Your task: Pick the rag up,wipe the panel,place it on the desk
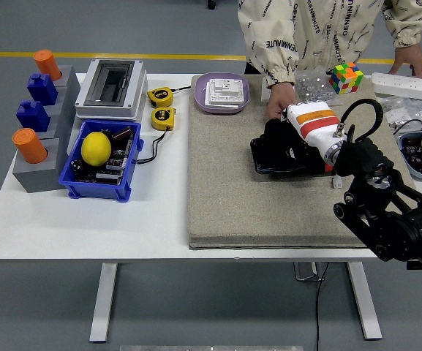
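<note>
The right robot hand (284, 146) covers most of the dark panel (287, 167) on the grey mat (232, 190); its fingers blend into the black surface, and any rag beneath them cannot be made out. The person (306, 36) behind the mat is cut off at the top edge. The white power strip (408, 86) and the parts tray (419, 150) right of the mat run past the right edge.

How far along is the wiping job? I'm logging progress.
The pick-up looks done: the right hand presses something dark, probably the rag, onto the black panel on the mat, so wiping seems underway. A person's hand rests just behind. Still left: laying the rag on the desk.
</note>
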{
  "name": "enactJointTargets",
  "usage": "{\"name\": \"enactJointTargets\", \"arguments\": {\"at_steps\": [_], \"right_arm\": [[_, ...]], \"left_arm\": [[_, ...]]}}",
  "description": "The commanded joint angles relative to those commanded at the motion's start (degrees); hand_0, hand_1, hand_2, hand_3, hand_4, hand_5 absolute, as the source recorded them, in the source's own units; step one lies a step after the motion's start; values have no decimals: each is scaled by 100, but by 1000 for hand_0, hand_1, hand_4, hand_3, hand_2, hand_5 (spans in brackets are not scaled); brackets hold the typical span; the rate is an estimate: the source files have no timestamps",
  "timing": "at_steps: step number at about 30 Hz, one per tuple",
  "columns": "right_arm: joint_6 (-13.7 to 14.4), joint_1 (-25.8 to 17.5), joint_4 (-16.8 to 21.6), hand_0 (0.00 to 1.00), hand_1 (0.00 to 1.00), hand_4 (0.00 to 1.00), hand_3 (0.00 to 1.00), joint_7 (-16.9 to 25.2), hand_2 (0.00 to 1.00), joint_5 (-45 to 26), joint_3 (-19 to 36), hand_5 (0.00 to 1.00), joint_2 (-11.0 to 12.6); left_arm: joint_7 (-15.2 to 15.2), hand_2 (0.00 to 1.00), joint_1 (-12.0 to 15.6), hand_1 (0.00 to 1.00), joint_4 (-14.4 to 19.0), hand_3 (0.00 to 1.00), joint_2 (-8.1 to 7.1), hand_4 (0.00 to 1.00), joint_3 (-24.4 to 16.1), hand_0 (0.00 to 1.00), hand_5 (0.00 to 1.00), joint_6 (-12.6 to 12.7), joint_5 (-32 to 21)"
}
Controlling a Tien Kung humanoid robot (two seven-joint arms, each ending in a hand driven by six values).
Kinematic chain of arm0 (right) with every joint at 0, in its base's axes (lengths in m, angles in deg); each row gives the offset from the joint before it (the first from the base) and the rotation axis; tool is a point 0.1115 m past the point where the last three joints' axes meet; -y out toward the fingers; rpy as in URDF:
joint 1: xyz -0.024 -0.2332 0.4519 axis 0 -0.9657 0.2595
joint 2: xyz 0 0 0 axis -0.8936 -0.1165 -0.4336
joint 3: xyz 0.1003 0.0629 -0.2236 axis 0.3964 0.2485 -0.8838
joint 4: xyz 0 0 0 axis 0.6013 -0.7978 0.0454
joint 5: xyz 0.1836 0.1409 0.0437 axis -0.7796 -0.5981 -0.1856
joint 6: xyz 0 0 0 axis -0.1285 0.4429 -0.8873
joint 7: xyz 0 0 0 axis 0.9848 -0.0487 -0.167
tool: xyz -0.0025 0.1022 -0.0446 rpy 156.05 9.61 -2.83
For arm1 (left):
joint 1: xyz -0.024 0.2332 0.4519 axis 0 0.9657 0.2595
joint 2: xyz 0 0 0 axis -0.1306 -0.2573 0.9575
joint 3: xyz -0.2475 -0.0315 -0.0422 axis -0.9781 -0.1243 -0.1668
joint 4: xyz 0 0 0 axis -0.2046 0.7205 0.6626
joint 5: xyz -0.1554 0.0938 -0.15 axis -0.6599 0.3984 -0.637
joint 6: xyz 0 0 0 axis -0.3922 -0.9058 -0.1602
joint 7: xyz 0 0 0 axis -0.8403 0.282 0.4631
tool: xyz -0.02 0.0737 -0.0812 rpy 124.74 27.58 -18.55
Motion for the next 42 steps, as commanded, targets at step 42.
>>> {"name": "enactJointTargets", "arguments": {"at_steps": [42], "right_arm": [[-2,-485,50,280,320,910,360,-8,355,149,495,8,1138]], "left_arm": [[7,683,45,658,16,573,10,612,-12,635,507,-6,21]]}}
